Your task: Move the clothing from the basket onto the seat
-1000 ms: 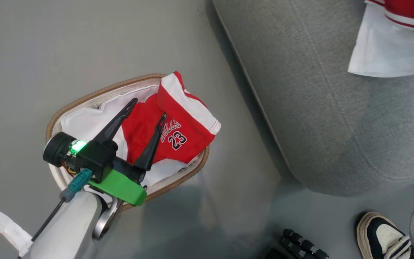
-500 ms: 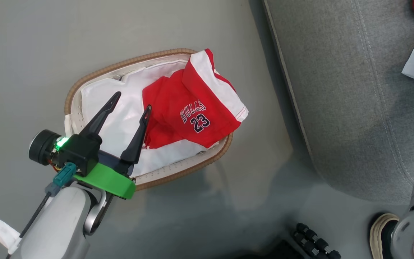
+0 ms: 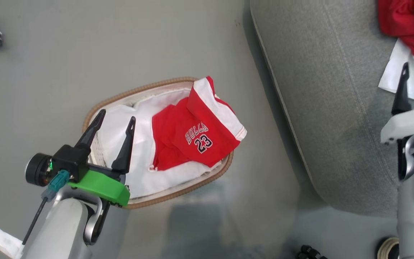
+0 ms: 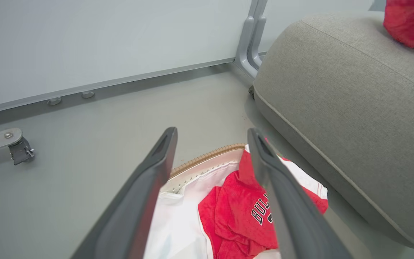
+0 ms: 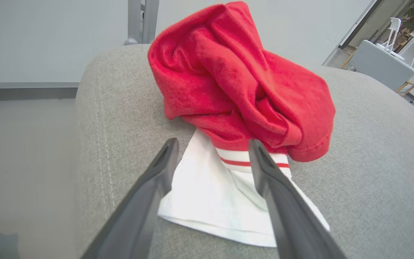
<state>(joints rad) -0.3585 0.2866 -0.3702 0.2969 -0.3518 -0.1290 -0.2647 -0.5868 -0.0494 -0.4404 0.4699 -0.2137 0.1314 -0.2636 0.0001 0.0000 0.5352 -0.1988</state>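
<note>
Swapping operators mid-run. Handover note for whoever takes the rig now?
Left gripper: open, empty, hovers over the basket.
Right gripper: open, fingers either side of the white hem of the red garment, which lies on the seat.
Done: one garment on the seat.
Left: BULLS 23 garment is in the basket, draped over the rim on the seat side. Grasp it and move it to the seat.

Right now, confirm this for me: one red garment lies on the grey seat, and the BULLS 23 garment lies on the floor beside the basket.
Wrong in one respect: the BULLS 23 garment lies in the basket, not outside it; the head view shows this. One red garment does lie on the grey seat.
</note>
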